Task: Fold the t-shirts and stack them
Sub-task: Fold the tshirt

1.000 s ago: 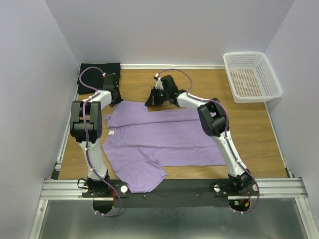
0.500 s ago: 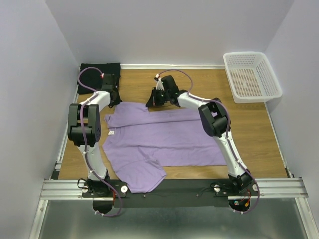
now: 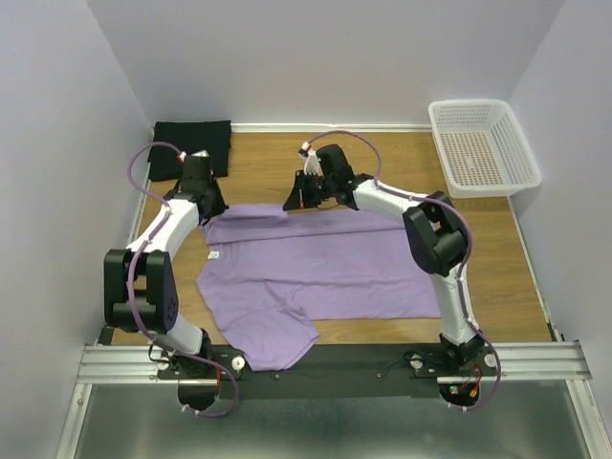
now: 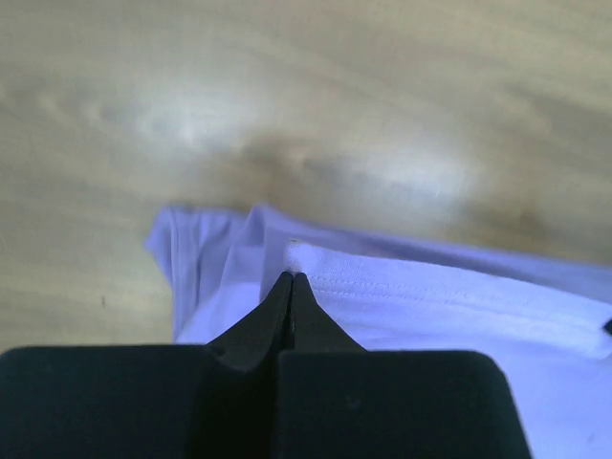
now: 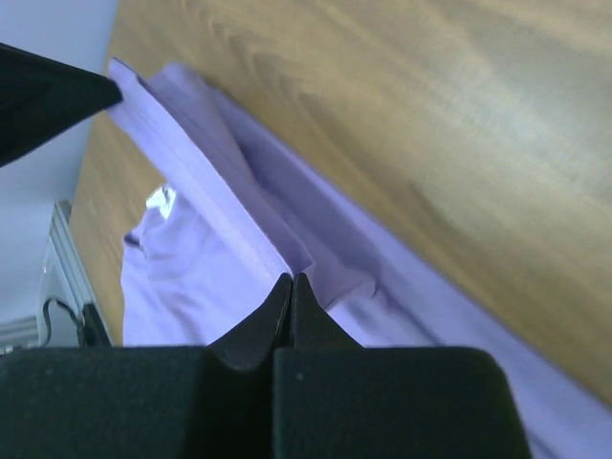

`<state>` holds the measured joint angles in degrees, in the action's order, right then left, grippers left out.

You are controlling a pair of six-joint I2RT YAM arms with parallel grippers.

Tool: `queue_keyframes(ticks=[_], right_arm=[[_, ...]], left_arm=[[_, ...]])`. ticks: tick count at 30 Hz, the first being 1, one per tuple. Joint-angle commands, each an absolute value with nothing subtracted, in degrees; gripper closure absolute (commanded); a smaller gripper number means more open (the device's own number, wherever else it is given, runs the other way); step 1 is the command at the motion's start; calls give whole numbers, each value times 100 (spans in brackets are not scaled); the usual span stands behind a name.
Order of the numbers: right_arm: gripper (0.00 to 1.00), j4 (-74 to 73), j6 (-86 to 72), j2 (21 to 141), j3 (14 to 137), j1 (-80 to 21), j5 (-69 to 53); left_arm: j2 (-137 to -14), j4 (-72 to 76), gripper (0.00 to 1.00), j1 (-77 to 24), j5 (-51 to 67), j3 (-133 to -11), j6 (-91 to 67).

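Note:
A lavender t-shirt lies spread across the middle of the wooden table, one sleeve reaching the near edge. My left gripper is shut on its far left corner, and the left wrist view shows the hem pinched at the tips of the gripper. My right gripper is shut on the far edge near the shirt's middle. In the right wrist view a fold of lavender cloth rises into the closed gripper. A black t-shirt lies folded at the back left corner.
A white perforated basket stands at the back right against the wall. Bare wood shows to the right of the shirt. Walls close in the table at left, right and back. A metal rail runs along the near edge.
The left arm has swung its elbow down and outward, drawing its gripper away from the black shirt. Both grippers have come slightly nearer with the shirt's far edge, which now looks raised.

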<state>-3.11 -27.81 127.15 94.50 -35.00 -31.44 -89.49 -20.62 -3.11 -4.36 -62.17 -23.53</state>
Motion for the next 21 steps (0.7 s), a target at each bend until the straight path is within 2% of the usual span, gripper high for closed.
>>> queue_keyframes(ticks=[1,12,21], right_arm=[[100,-448,-2619,12253,8878,-3682,-3270],[99,-457,-2663,11479,7796,-4007,-3322],[99,-466,-2725,11189,7392,-4280,-3270]], left_arm=[[-8360,-2390,100,-325,-88,-5688,-2566],[-6673,-2900,100,-325,492,-4553,-3067],[-6135,-3050,100,-325,896,-3859,-3340]])
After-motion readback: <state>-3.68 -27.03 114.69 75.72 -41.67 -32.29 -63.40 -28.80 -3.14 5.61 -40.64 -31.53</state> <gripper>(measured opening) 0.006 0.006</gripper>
